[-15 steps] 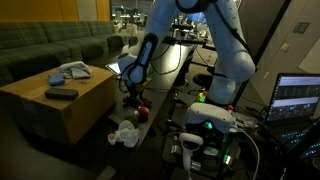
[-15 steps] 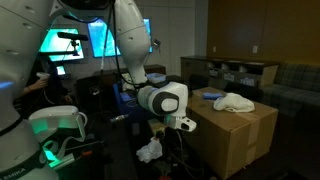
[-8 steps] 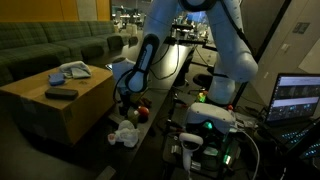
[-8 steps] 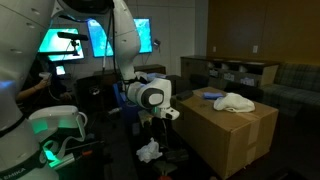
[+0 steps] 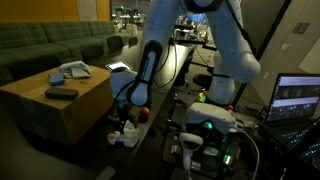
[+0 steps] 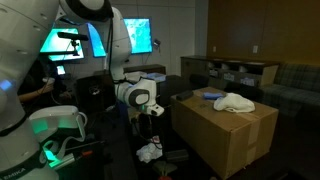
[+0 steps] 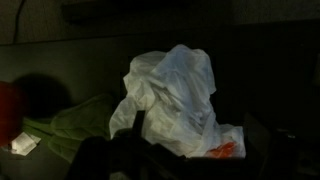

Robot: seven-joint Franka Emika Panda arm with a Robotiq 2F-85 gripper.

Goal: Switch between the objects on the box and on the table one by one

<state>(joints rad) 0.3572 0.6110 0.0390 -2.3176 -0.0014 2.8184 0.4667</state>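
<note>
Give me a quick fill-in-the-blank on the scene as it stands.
The gripper hangs, jaws ___, above the rag.
The bar lying on the box is ___ in colour.
In the wrist view, the piece left of the rag is ___.
Missing words: open; black; green.
</note>
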